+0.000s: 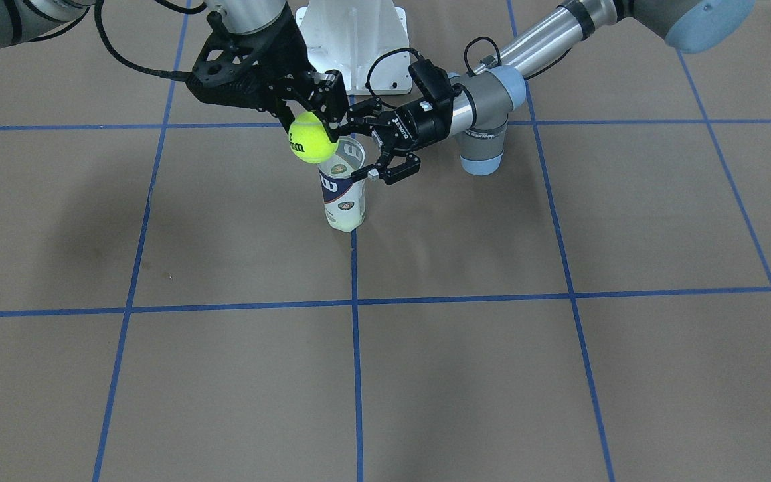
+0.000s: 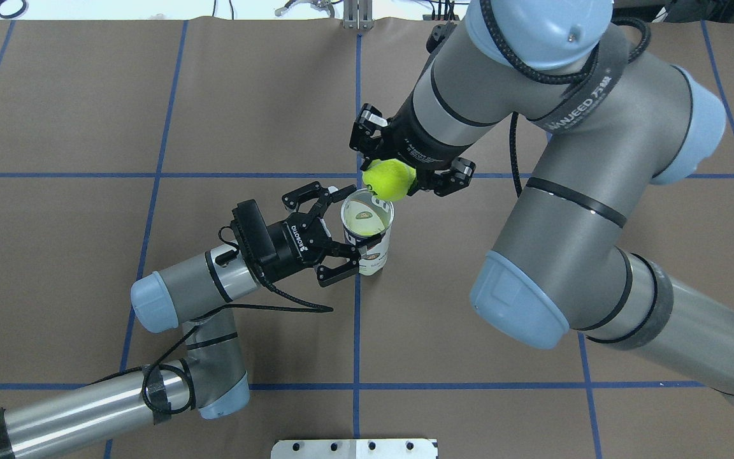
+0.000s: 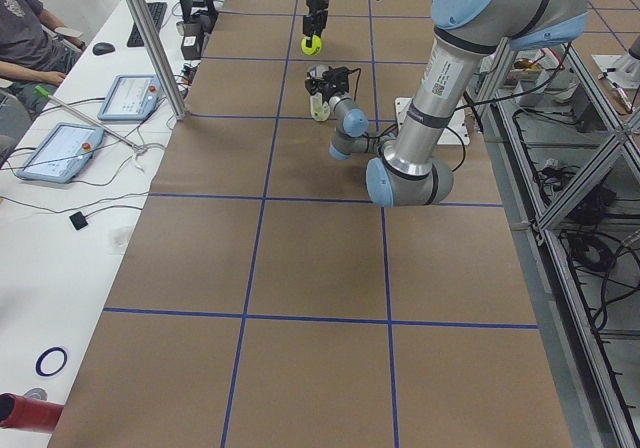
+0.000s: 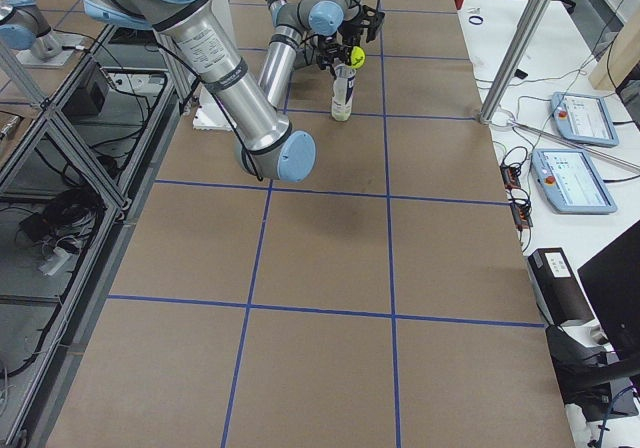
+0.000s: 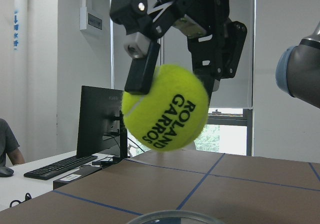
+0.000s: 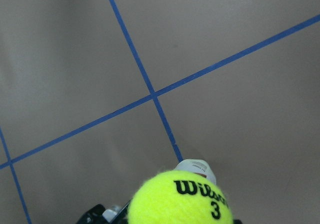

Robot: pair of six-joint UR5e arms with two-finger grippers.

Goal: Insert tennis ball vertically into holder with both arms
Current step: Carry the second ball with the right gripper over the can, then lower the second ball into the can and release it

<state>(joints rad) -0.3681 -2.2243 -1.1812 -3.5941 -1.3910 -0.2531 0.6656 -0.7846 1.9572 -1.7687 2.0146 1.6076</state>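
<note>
The holder is a clear can with a white and navy label. It stands upright near the table's middle. My left gripper reaches in level from the side, wide open, its fingers spread loosely around the can near the top. My right gripper points down and is shut on a yellow tennis ball. The ball hangs just above the can's rim, off-centre toward the far edge of the mouth. In the left wrist view the ball floats above the rim. Something pale green shows inside the can.
A white metal pedestal base stands at the robot's side of the table, right behind the grippers. The operators' bench with tablets and a metal post runs along the far side. The brown table has blue grid lines.
</note>
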